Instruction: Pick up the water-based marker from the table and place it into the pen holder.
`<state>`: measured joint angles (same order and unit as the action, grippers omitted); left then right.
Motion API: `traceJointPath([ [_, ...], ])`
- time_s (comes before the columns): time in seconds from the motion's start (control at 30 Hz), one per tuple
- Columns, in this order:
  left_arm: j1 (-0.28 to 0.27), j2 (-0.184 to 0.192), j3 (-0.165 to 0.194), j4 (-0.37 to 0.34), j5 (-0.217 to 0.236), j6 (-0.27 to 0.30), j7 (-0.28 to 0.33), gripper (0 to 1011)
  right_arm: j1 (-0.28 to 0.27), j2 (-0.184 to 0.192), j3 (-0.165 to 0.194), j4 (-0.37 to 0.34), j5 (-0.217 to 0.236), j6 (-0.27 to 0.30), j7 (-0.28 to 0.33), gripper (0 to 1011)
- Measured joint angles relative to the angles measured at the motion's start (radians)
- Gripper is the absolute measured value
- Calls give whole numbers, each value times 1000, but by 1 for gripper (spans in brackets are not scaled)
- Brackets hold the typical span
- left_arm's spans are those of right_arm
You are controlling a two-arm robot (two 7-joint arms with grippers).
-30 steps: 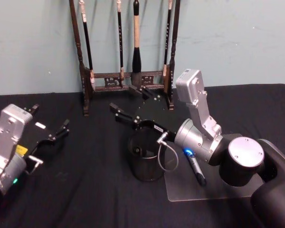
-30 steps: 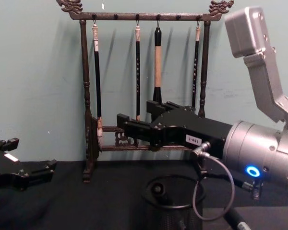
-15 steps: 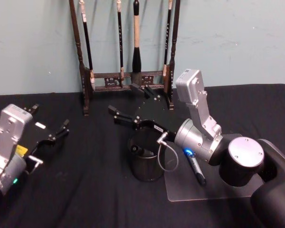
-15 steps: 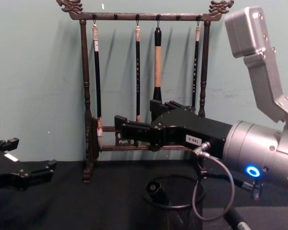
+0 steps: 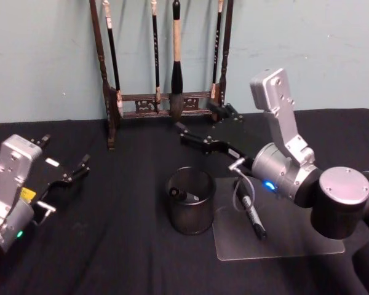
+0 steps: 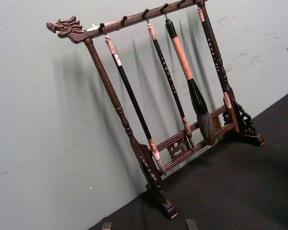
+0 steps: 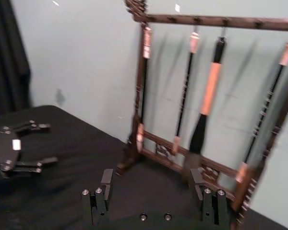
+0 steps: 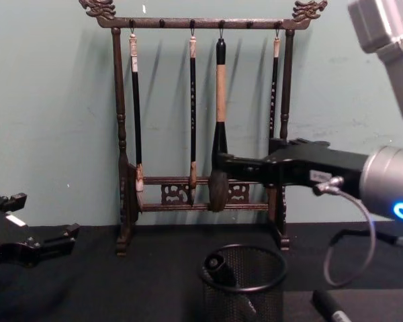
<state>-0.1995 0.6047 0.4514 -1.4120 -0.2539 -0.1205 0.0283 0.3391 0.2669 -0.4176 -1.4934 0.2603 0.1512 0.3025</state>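
Teal wall (image 5: pixel 326 55) behind, black-clothed table (image 5: pixel 111 258) below, and the rack (image 5: pixel 163 97) at the table's back edge. From the head, the holder (image 5: pixel 190 222) stands near the table's middle with a marker (image 5: pixel 187 196) leaning inside it. A second marker (image 5: pixel 253 220) lies on a clear sheet (image 5: pixel 295 243) just right of the holder. The right gripper (image 5: pixel 208 126) hangs above the table between holder and rack, jaws wide apart and gripping nothing. The left gripper (image 5: pixel 60 158) is parked near the left edge, jaws spread and likewise empty.

The left wrist view faces the rack (image 6: pixel 129 139); its own two fingertips (image 6: pixel 189 223) show apart with nothing between them.

The right wrist view has its fingers (image 7: pixel 98 196) set far apart, with bare cloth and the rack beyond.

From the chest, the marker's cap (image 8: pixel 218 263) pokes up inside the holder (image 8: pixel 218 305), and the right gripper (image 8: pixel 262 157) sits well above it, level with the rack's lower rails.

With a marker in the holder and the jaws empty, the placing looks done (for that one, at least). What is left is to draw the right arm clear without brushing the rack. If the second marker is wanted too, the open jaws would need to come down across its barrel, which lies flat on the sheet.
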Motion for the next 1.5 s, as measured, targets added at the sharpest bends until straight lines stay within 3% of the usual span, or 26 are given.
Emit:
traceJointPath([
  [0.07, 0, 0, 0, 0, 0, 0, 0, 1001, -10, 2, 8, -21, -5, 26, -16, 1002],
  [0.2, 0, 0, 0, 0, 0, 0, 0, 1001, -56, 14, 39, -103, -41, 154, -83, 1003],
  [0.37, 0, 0, 0, 0, 0, 0, 0, 1001, -98, 23, 63, -141, -64, 232, -114, 1002],
  [0.67, 0, 0, 0, 0, 0, 0, 0, 1001, -151, 17, 105, -160, -102, 299, -164, 1002],
  [1.0, 0, 0, 0, 0, 0, 0, 0, 1001, -169, 3, 121, -149, -135, 359, -182, 1002],
  [1.2, 0, 0, 0, 0, 0, 0, 0, 1001, -171, -21, 137, -149, -136, 429, -181, 1003],
  [1.23, 0, 0, 0, 0, 0, 0, 0, 1001, -172, -30, 145, -150, -135, 464, -177, 1003],
  [1.5, 0, 0, 0, 0, 0, 0, 0, 1001, -173, -55, 157, -138, -137, 546, -166, 1002],
])
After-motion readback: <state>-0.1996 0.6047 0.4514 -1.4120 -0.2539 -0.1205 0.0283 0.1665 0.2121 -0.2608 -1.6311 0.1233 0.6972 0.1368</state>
